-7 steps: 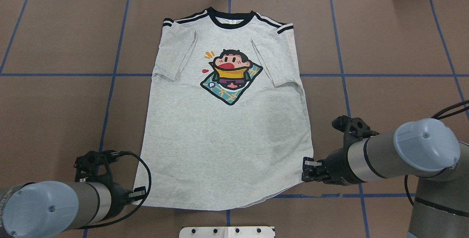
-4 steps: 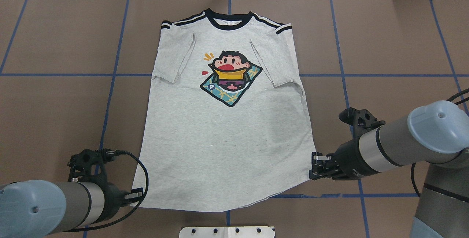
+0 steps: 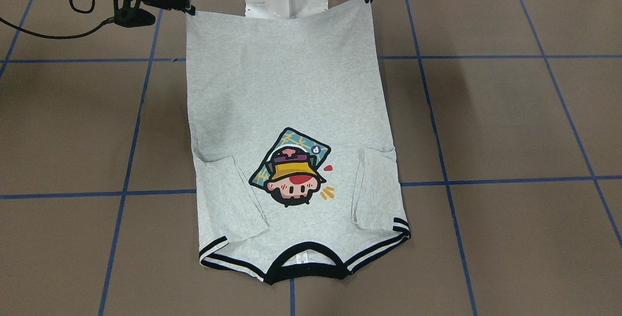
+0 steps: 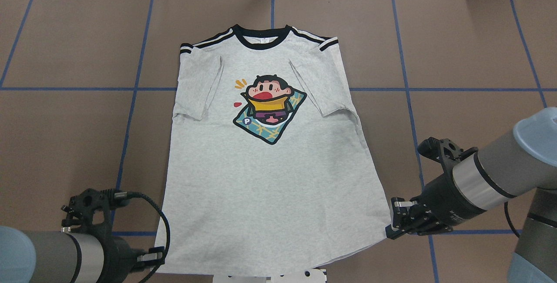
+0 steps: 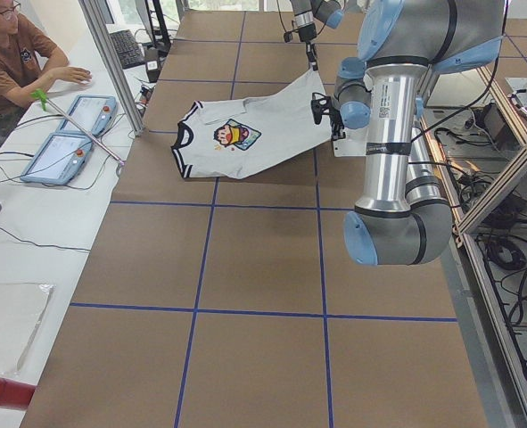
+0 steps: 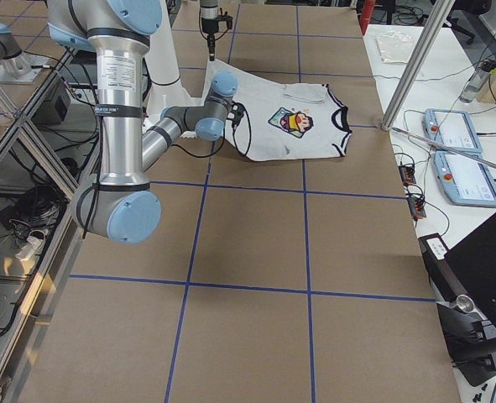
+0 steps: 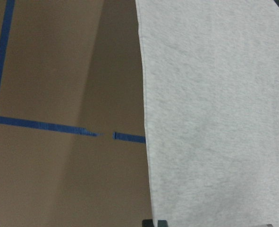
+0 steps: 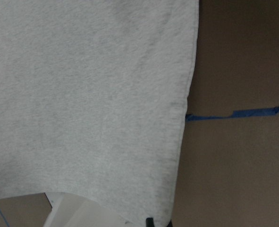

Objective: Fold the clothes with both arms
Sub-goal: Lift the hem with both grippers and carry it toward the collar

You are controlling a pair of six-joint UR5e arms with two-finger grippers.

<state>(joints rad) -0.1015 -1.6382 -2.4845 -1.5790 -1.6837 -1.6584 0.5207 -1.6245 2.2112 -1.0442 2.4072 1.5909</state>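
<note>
The shirt (image 4: pixel 270 178) now lies nearer the robot, hem lifted. The left claw (image 4: pixel 156 257) and right claw (image 4: pixel 394 222) each pinch a hem corner. The cloth looks light and limp, so corners seem the right hold.

The T-shirt (image 4: pixel 270 178) lies on the table (image 4: pixel 457 56), hem corners in the left gripper (image 4: pixel 156 257) and right gripper (image 4: pixel 394 226).

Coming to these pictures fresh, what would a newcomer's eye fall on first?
First, the light grey T-shirt spread face up in the middle of the brown table, with its bright cartoon print on the chest and both sleeves folded inward. Next, the left gripper and right gripper, each shut on a bottom hem corner. In the side views they hold that hem raised off the table near the robot.
</note>
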